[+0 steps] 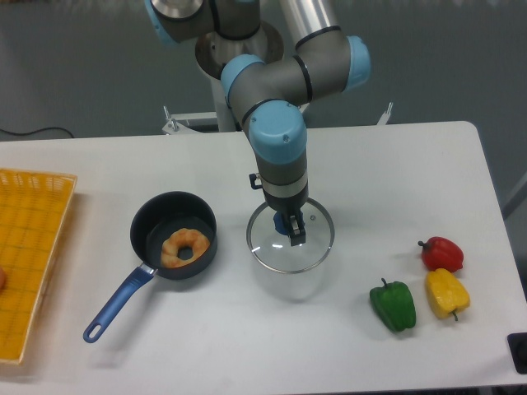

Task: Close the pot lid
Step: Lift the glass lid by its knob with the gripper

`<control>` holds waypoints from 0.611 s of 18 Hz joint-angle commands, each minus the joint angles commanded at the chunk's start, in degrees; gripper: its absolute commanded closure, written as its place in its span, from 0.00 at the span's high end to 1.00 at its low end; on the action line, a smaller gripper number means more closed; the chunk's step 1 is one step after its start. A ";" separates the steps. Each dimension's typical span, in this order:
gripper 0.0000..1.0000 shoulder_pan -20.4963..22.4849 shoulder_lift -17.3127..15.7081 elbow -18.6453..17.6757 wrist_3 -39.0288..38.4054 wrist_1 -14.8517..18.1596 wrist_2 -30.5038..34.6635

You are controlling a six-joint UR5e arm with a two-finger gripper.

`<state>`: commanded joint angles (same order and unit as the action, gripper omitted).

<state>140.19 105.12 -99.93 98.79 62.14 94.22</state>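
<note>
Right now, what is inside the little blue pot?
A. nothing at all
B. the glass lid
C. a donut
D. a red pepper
C. A ring-shaped donut lies in the pot, while the lid is off to the side, at the gripper.

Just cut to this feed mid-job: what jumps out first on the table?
The gripper is down at the knob of the glass lid at the table's centre. Left of it sits the open pot with a doughnut inside, its blue handle pointing toward the near-left. To the right lie red, yellow and green peppers; a yellow basket fills the far left edge.
</note>
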 joint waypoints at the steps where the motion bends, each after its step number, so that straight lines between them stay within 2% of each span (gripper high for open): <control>1: 0.48 -0.09 -0.09 0.00 -0.26 0.17 0.00; 11: 0.48 -0.70 -2.99 -0.61 -4.40 2.20 0.00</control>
<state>139.48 102.13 -100.55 94.40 64.34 94.22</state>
